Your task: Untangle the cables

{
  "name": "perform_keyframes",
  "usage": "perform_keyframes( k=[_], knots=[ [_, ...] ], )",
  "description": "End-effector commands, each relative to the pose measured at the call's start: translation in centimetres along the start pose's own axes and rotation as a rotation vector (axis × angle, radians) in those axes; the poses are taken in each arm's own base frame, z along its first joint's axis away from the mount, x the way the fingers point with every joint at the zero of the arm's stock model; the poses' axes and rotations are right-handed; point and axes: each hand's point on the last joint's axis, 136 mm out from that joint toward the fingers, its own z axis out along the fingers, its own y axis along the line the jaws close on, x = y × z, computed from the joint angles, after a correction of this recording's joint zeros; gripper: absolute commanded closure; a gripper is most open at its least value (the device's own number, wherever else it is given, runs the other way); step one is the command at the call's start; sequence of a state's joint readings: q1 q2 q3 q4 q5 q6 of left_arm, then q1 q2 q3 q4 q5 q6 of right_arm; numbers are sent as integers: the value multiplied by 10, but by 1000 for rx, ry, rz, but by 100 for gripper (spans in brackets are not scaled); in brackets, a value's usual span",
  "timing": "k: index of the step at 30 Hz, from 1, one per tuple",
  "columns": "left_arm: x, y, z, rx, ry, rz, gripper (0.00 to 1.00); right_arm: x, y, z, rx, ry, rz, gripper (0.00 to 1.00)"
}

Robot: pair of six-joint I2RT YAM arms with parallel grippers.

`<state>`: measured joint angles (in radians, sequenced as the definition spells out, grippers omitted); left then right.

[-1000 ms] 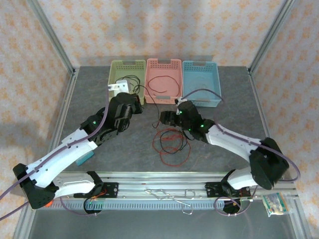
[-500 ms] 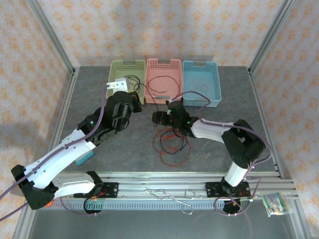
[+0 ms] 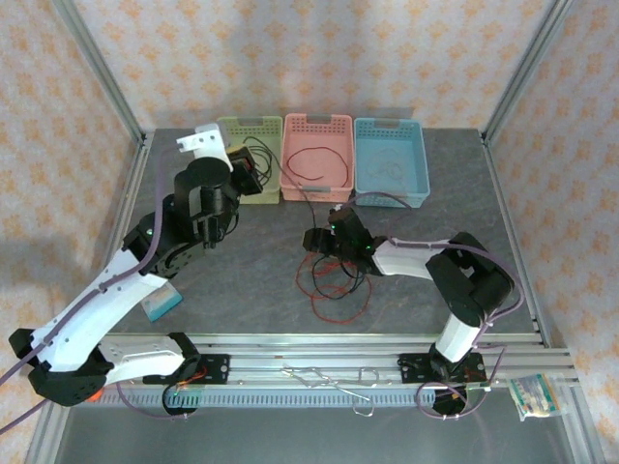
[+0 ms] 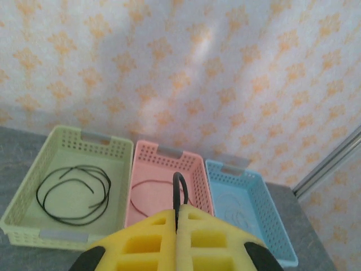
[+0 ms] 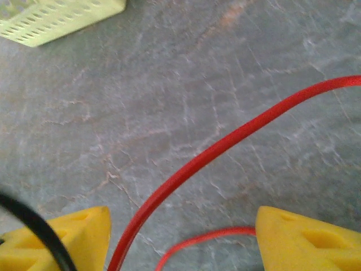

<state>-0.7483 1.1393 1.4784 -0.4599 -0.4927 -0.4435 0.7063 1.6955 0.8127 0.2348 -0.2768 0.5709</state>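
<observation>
Grips black cable [image 4: 179, 189] in left fingers [image 4: 190, 230], pressed shut, raised near green basket [image 4: 56, 234]. Holds right fingers [image 3: 312, 238] well apart, empty, low over bench [image 3: 247, 266], straddling red cable [image 5: 225, 149] at far edge of red-black tangle [image 3: 334, 288]; open bench around.

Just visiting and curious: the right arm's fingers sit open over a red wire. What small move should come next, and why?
Probably close the right gripper on the red cable: its open fingers straddle that strand, while the left gripper is shut on a black cable, so the two could be drawn apart.
</observation>
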Motion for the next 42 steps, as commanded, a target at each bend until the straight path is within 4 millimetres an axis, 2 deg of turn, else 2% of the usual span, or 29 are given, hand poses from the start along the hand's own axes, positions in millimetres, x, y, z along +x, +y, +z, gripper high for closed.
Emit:
perform_keyframes(
  k=[1,6,9,13,16,20,24,27,29,32,36,40,42],
  knots=[
    [-23,7,-3,-71,-43,52,100,-6,4,-15,-10,-51,11,32],
    [-45,3,-6,-78,-83,59,100,1,-3,-25,-3,-51,15,32],
    [-52,1,-7,-76,-95,57,100,2,-2,-32,-13,-59,9,32],
    [-47,-1,-3,-73,-85,57,100,-3,10,-50,-59,-90,-28,29],
    [-39,-1,1,-69,-70,53,100,-11,20,-71,-95,-134,-62,25],
    [-28,-4,6,-53,-48,43,100,-28,30,-103,-110,-223,-99,19],
    [-20,-8,15,-39,-34,38,100,-54,36,-135,-97,-355,-104,10],
    [-18,-14,23,-20,-26,33,100,-77,35,-151,-53,-449,-78,8],
    [-18,-19,29,-7,-24,34,100,-90,44,-158,-67,-490,-92,8],
    [-19,-26,38,6,-27,41,100,-109,54,-163,-54,-520,-110,1],
    [-19,-34,53,20,-25,50,100,-131,51,-154,41,-506,-115,0],
    [-23,-41,70,30,-27,54,100,-153,53,-150,16,-513,-105,4],
    [-26,-44,77,39,-31,50,100,-163,52,-148,19,-519,-95,0]
  ],
)
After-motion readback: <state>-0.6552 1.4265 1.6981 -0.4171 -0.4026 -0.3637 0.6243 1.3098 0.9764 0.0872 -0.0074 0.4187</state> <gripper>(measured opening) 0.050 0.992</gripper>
